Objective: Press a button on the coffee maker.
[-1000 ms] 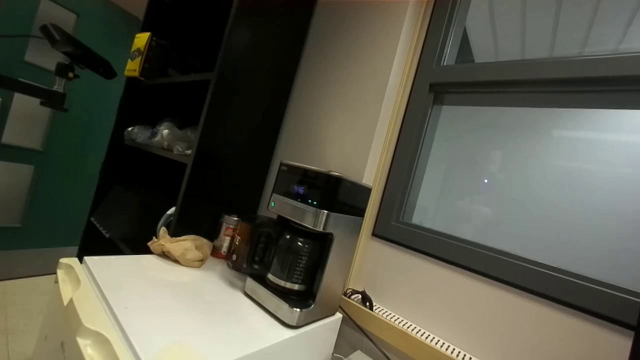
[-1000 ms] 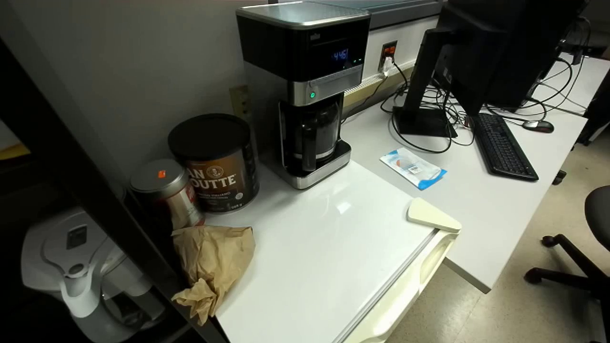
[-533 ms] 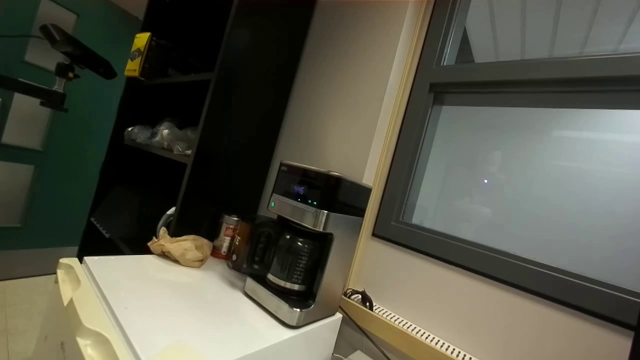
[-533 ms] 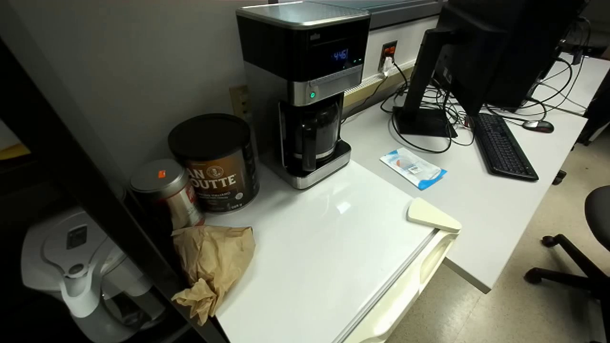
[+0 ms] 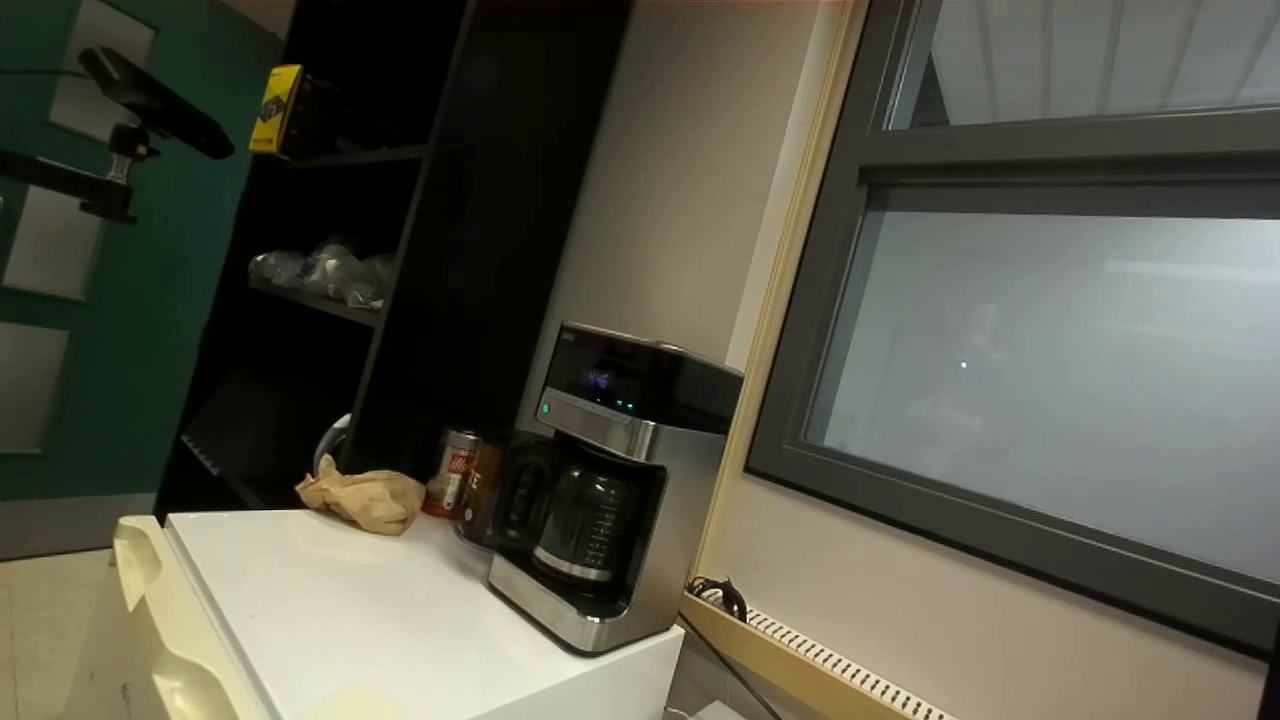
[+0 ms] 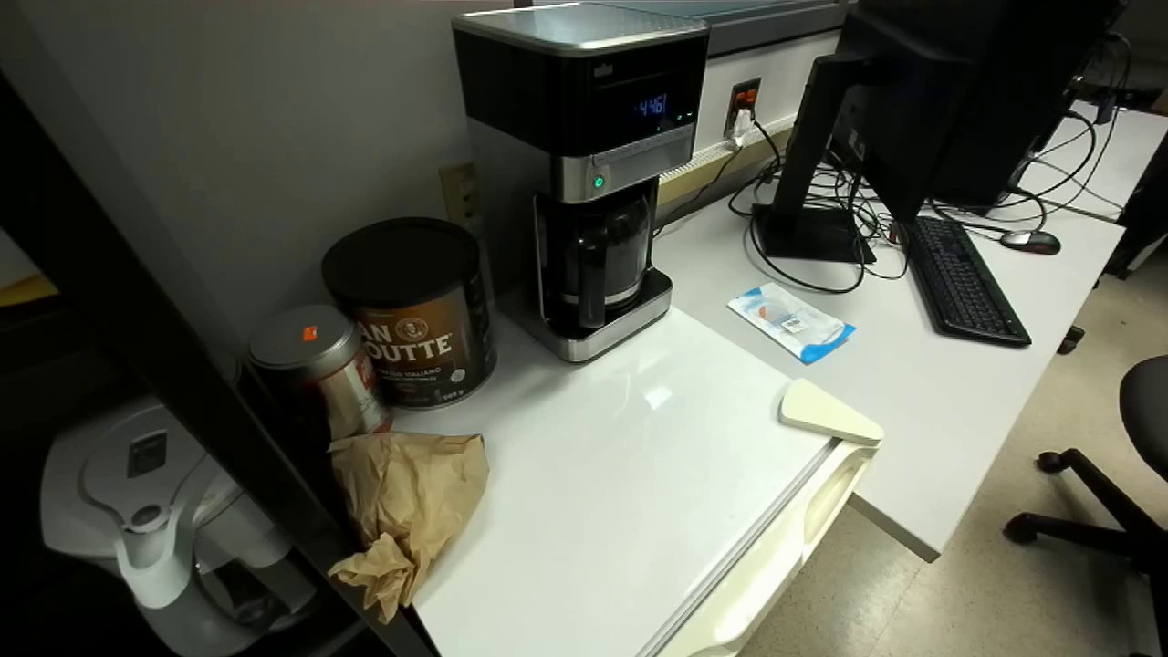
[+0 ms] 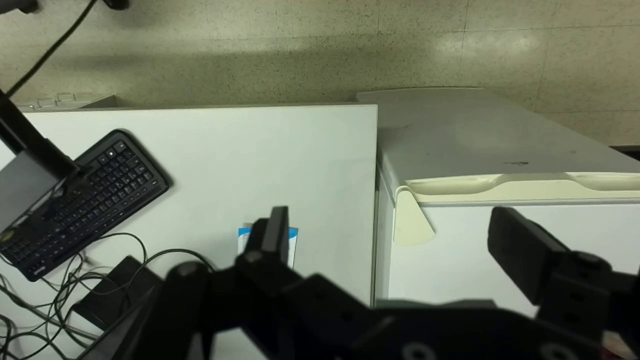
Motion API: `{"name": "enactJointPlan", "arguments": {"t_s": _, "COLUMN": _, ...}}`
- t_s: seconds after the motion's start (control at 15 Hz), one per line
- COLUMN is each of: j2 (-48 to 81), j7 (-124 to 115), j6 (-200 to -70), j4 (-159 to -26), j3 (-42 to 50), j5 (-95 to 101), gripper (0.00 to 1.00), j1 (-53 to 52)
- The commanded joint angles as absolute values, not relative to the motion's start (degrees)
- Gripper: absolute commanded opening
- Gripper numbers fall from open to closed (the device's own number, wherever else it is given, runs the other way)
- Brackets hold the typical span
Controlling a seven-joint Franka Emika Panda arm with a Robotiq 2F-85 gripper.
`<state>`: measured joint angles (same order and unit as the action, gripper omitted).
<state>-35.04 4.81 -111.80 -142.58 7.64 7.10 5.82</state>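
Note:
The coffee maker (image 5: 690, 480) is black and silver and stands upright on the white cabinet top in both exterior views (image 6: 520, 91). Its display (image 6: 650, 106) is lit. A round green-lit button (image 6: 599, 182) sits on the silver strip below the display, and it also shows in an exterior view (image 5: 545, 408). The dark glass carafe (image 6: 620, 251) is in place inside the machine. My gripper (image 7: 390, 215) shows only in the wrist view, with its fingers wide apart and nothing between them. It is above the desk and cabinet edge. The coffee maker is out of the wrist view.
A large brown can (image 6: 415, 338), a smaller silver-and-red can (image 6: 319, 365) and a crumpled paper bag (image 6: 411, 511) stand beside the coffee maker. A monitor stand (image 6: 808, 164), cables, a keyboard (image 6: 967, 283) and a blue-white packet (image 6: 792, 321) are on the adjoining desk. A dark shelf (image 5: 480, 250) rises behind.
A small bright spot reflected in the window has shifted slightly left. The coffee maker and the things around it have not moved.

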Motion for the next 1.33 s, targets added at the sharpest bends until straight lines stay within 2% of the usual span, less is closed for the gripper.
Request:
{"name": "enactJointPlan", "arguments": {"t_s": 0.0, "j2": -31.57, "j7": 6.05, "j6": -115.23, "j4": -141.33, "j3": 7.11, "j5": 6.50, "gripper": 1.00, "j1": 4.71}}
{"name": "enactJointPlan", "arguments": {"t_s": 1.27, "j2": -13.62, "j7": 4.70, "j6": -138.82, "j4": -136.97, "j3": 2.24, "j5": 9.34, "gripper": 1.00, "j1": 3.10}}
